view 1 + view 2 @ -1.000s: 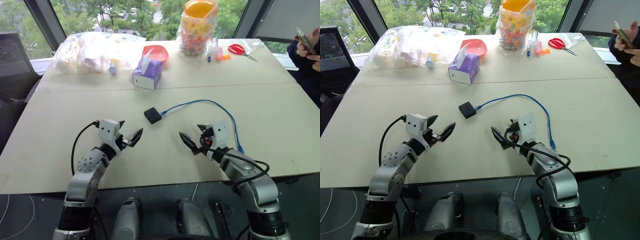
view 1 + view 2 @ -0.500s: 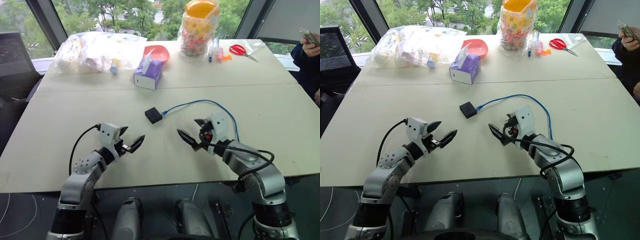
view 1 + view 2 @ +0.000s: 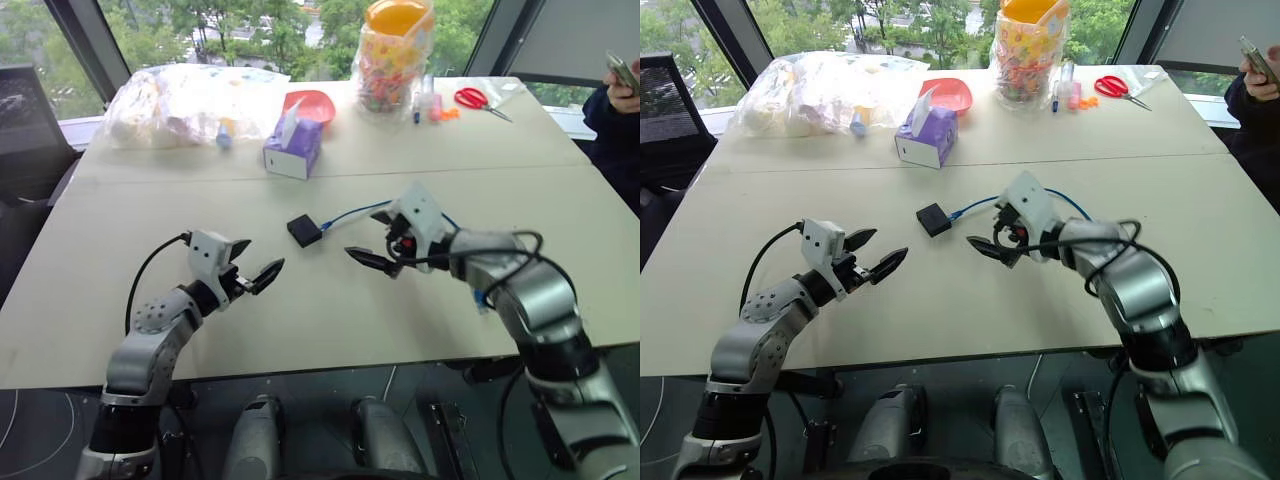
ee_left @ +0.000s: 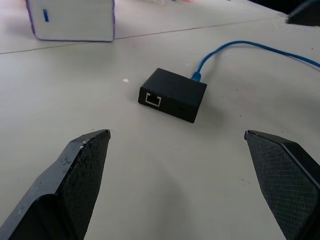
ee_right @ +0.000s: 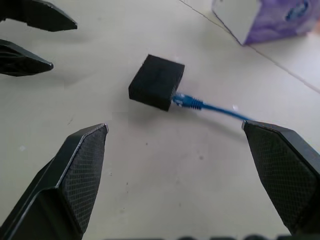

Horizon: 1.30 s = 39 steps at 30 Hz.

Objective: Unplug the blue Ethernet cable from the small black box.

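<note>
Both jaws gape wide, empty. Small black box (image 3: 304, 230) sits mid-table, blue Ethernet cable (image 5: 210, 107) plugged in. I judge it light, likely to slide: pin box, pinch plug.

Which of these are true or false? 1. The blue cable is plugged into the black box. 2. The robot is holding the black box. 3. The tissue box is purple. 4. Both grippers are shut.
1. True. The blue Ethernet cable has its plug in the side of the small black box.
2. False. The box lies on the table; neither gripper touches it.
3. True. The tissue box is purple and white.
4. False. The left gripper and the right gripper are both open.
</note>
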Each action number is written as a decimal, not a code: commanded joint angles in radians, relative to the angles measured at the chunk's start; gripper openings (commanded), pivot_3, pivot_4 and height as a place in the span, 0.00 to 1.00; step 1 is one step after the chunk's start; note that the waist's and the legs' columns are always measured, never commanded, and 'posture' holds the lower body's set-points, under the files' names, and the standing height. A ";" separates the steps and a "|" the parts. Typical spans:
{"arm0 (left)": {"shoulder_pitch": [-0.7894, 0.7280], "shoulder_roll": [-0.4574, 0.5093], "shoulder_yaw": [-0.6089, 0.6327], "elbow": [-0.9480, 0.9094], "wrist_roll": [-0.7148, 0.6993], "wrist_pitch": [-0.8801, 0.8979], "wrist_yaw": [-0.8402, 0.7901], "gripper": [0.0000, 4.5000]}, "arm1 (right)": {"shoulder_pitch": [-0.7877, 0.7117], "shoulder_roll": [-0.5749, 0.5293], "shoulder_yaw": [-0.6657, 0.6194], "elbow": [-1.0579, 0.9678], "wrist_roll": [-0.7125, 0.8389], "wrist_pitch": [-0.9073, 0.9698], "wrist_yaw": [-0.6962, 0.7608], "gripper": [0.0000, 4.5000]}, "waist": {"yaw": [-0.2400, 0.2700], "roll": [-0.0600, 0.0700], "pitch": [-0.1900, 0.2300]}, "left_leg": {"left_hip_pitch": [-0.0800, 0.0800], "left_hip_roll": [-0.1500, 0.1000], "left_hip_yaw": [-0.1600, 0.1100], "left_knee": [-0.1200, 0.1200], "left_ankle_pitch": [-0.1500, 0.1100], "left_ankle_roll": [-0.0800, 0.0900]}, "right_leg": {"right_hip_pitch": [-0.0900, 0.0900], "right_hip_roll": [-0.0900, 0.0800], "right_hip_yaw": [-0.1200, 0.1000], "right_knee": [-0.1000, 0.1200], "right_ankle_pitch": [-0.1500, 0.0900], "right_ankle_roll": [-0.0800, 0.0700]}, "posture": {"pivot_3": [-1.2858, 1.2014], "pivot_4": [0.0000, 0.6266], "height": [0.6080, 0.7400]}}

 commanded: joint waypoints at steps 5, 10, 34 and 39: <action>-0.026 0.004 0.019 -0.009 0.012 -0.036 0.008 1.00 | -0.460 0.079 0.236 0.642 -0.217 -0.366 0.466 1.00 | -0.001 0.002 0.002 | -0.001 0.000 0.001 0.000 0.000 0.000 | -0.001 0.000 0.001 0.002 0.000 0.001 | 0.52 0.24 0.96; -0.009 0.003 0.039 -0.024 0.015 -0.043 0.035 1.00 | -0.642 0.239 0.324 1.110 -0.392 -0.589 0.536 1.00 | 0.002 0.002 0.002 | 0.000 0.000 0.001 -0.001 0.000 0.000 | -0.002 0.001 0.000 0.006 0.000 0.005 | 0.52 0.24 0.96; 0.171 0.017 0.114 -0.218 0.023 -0.032 0.154 1.00 | -0.780 0.462 0.249 1.463 -0.673 -0.715 0.353 1.00 | -0.002 0.002 0.003 | 0.001 0.000 0.001 -0.001 0.002 -0.005 | -0.005 0.000 0.000 0.014 -0.002 0.003 | 0.52 0.24 0.96; 0.184 0.019 0.122 -0.233 0.028 -0.034 0.171 1.00 | -0.762 0.491 0.232 1.470 -0.700 -0.710 0.291 1.00 | -0.003 0.002 0.003 | 0.001 0.000 0.001 -0.002 0.002 -0.005 | -0.006 0.000 0.000 0.014 -0.002 0.003 | 0.52 0.24 0.96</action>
